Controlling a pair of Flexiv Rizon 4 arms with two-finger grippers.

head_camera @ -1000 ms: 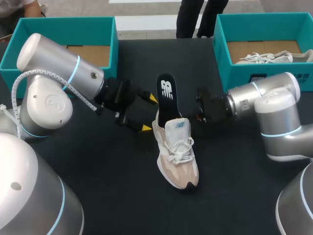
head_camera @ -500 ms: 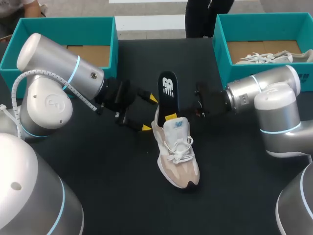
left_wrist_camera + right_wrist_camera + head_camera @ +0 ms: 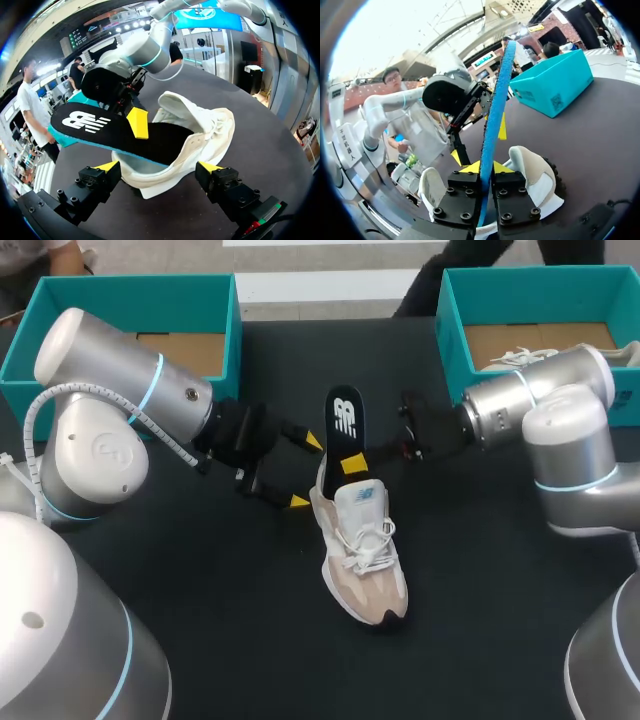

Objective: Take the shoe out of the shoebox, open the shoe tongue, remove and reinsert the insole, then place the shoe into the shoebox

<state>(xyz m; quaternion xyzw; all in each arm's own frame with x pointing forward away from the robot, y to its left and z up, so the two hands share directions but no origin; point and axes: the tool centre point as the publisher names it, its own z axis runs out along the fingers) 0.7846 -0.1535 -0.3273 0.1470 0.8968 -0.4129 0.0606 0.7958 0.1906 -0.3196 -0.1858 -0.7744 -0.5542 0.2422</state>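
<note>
Two teal boxes sit at the table's far corners. The left box (image 3: 130, 300) shows bare cardboard inside, and the right box (image 3: 452, 320) holds a second shoe (image 3: 545, 358). Mid-table lies the shoe (image 3: 365, 555), toe toward the robot, with both arms crowding its heel end. The right gripper (image 3: 352, 462) is clamped on the black insole (image 3: 344, 420), which sticks up half out of the shoe's mouth. The left gripper (image 3: 305, 472) hangs spread wide just beside the heel, gripping nothing.
</note>
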